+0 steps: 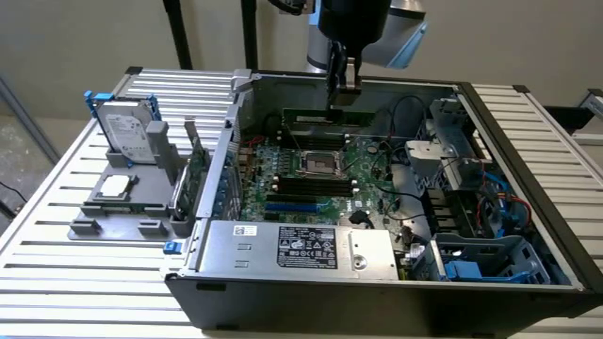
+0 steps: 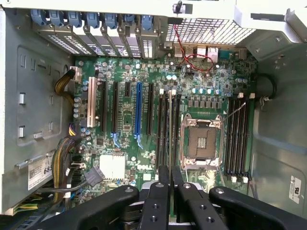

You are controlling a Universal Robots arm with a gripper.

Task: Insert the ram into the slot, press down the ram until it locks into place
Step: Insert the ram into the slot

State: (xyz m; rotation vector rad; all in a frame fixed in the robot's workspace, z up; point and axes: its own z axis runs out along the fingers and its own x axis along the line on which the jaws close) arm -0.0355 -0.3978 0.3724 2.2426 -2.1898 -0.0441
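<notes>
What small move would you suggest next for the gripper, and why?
Probably lower slowly, straight down: the gripper holds the ram above the motherboard, unseated, and in the wrist view it roughly lines up with the black memory slots beside the CPU socket.

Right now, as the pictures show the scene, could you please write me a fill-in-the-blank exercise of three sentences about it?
1. The gripper is shut on the thin green ____.
2. The CPU socket lies between two groups of long ____ memory slots.
3. In the exterior view, the hard drive stands outside the case, on that view's ____ side.

Missing words: ram; black; left.
</notes>
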